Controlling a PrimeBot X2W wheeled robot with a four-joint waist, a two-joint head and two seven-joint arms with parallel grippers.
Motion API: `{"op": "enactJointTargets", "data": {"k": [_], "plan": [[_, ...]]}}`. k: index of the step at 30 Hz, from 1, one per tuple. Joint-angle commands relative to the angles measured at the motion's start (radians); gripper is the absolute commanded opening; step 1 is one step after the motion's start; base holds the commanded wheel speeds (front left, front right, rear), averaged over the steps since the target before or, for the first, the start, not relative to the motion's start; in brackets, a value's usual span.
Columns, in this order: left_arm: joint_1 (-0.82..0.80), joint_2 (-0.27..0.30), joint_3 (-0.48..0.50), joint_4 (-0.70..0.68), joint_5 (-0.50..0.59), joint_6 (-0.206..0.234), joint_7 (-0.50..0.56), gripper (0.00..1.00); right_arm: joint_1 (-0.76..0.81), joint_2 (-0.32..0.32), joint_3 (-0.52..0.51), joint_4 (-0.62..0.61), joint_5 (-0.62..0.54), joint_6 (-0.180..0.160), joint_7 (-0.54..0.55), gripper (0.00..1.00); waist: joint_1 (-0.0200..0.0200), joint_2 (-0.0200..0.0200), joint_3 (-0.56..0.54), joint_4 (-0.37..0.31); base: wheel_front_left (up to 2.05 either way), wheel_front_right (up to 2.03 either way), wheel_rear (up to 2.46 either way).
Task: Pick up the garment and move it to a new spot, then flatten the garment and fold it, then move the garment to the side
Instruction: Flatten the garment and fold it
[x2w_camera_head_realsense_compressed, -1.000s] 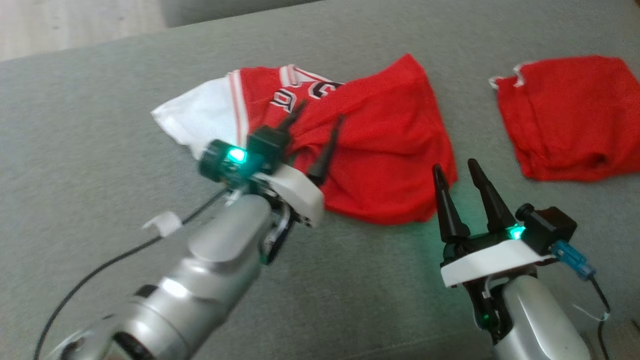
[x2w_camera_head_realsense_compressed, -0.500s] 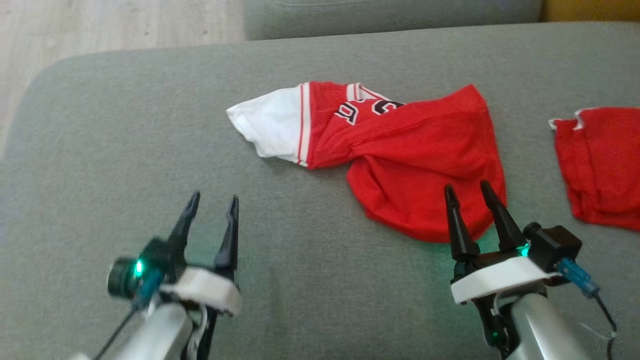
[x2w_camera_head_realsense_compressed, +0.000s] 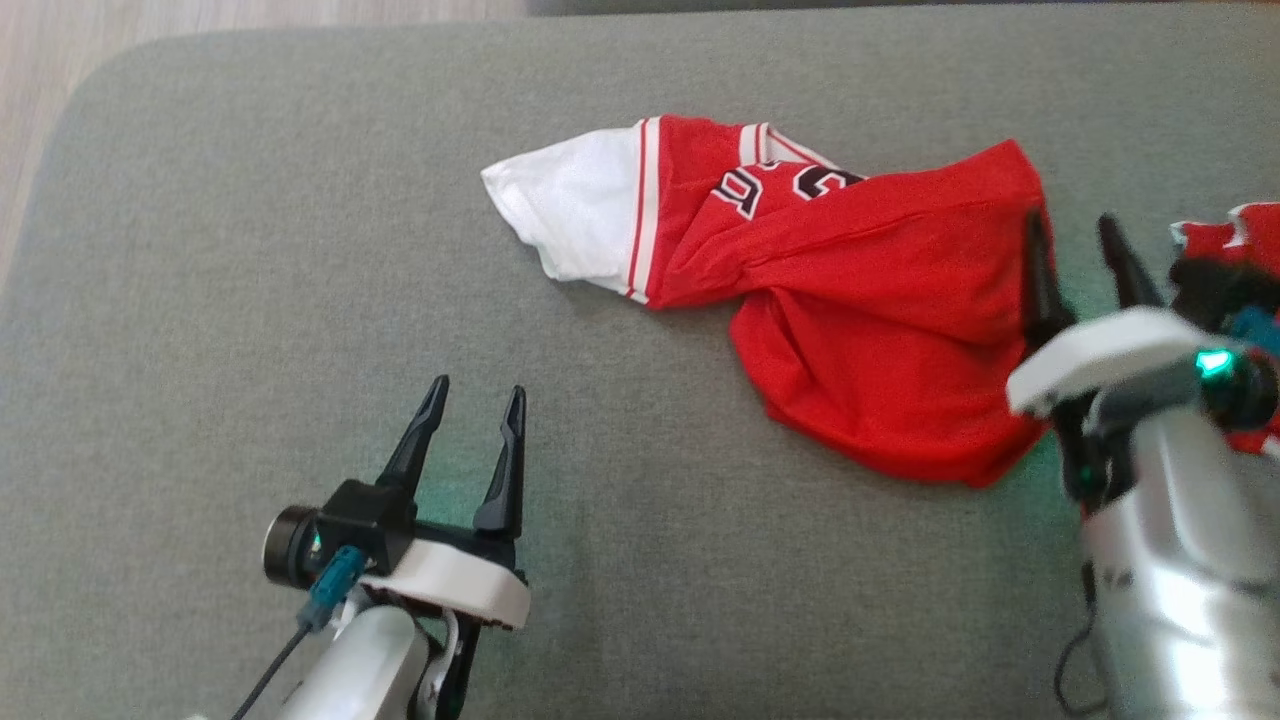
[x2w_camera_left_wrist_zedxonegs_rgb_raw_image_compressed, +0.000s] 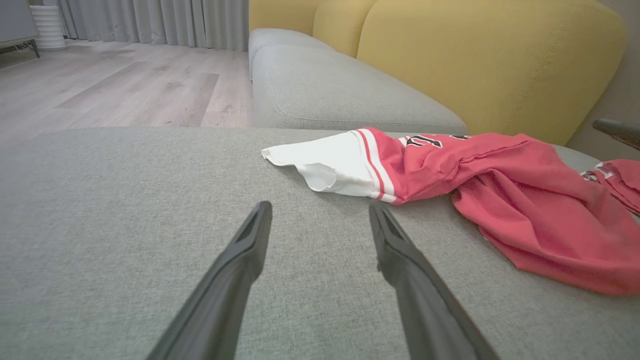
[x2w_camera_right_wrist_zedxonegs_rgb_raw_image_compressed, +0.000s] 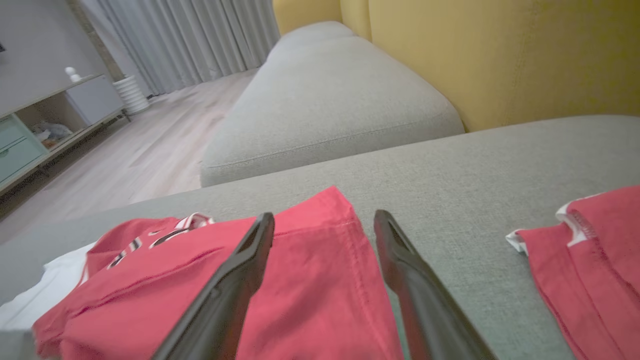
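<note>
The jersey (x2w_camera_head_realsense_compressed: 860, 330), red with a white sleeve (x2w_camera_head_realsense_compressed: 570, 215), lies crumpled on the grey cushion (x2w_camera_head_realsense_compressed: 250, 300), a little toward 1 o'clock of the head view's middle. The sleeve points to 9 o'clock and the red body bunches toward 4 o'clock.

The left end effector (x2w_camera_head_realsense_compressed: 478, 388) is at 7 o'clock, fingers spread wide and empty over bare cushion, apart from the jersey. In the left wrist view the sleeve (x2w_camera_left_wrist_zedxonegs_rgb_raw_image_compressed: 325, 162) lies just past the fingertips, toward 12 o'clock.

The right end effector (x2w_camera_head_realsense_compressed: 1070, 218) is at 3 o'clock, also wide and empty, its tips at the jersey's right edge; contact cannot be told. In the right wrist view one finger lies over red cloth (x2w_camera_right_wrist_zedxonegs_rgb_raw_image_compressed: 320, 280), the other over cushion.

A second red garment (x2w_camera_right_wrist_zedxonegs_rgb_raw_image_compressed: 590, 250) lies at 3 o'clock, apart from the jersey.
</note>
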Motion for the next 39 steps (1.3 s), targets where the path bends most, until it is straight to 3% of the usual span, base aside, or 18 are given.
{"op": "enactJointTargets", "data": {"k": [1, 6, 13, 14, 15, 16, 26, 39], "plan": [[-0.046, 0.003, 0.047, -0.017, 0.011, -0.007, -0.009, 1.0, -0.049, -0.002, 0.003, -0.006, -0.004, -0.001, 0.013, 1.0, -0.0001, 0.0, 0.016, 0.011, 0.0, 0.0, 0.0], [-0.068, -0.033, 0.061, 0.018, 0.038, -0.04, -0.009, 1.0, -0.218, -0.012, -0.116, 0.181, -0.046, -0.001, 0.097, 1.0, -0.0001, 0.0, 0.051, 0.049, 0.0, 0.0, 0.0], [-0.068, -0.056, 0.088, 0.041, 0.067, -0.066, -0.009, 1.0, -0.308, -0.039, -0.165, 0.333, -0.092, -0.001, 0.074, 1.0, -0.0001, 0.0, 0.065, 0.077, 0.0, 0.0, 0.0], [-0.067, -0.059, 0.092, 0.043, 0.071, -0.069, -0.009, 1.0, -0.317, -0.038, -0.167, 0.349, -0.089, -0.001, 0.067, 0.77, -0.0001, 0.0, 0.065, 0.078, 0.0, 0.0, 0.0], [-0.066, -0.061, 0.096, 0.045, 0.074, -0.072, -0.009, 1.0, -0.326, -0.036, -0.166, 0.363, -0.085, -0.001, 0.059, 0.26, -0.0001, 0.0, 0.064, 0.078, 0.0, 0.0, 0.0], [-0.065, -0.063, 0.101, 0.046, 0.078, -0.074, -0.009, 1.0, -0.332, -0.033, -0.16, 0.374, -0.082, -0.001, 0.05, 0.0, -0.0001, 0.0, 0.064, 0.077, 0.0, 0.0, 0.0], [-0.06, -0.076, 0.134, 0.06, 0.108, -0.09, -0.009, 1.0, -0.371, -0.038, -0.055, 0.423, -0.053, -0.001, -0.048, 0.0, -0.0001, 0.0, 0.038, 0.036, 0.0, 0.0, 0.0], [-0.011, -0.104, 0.2, 0.054, 0.117, -0.11, -0.01, 1.0, -0.527, -0.115, 0.097, 0.283, 0.038, -0.001, -0.138, 0.0, -0.0001, 0.0, -0.071, -0.038, 0.0, 0.0, 0.0]]}}
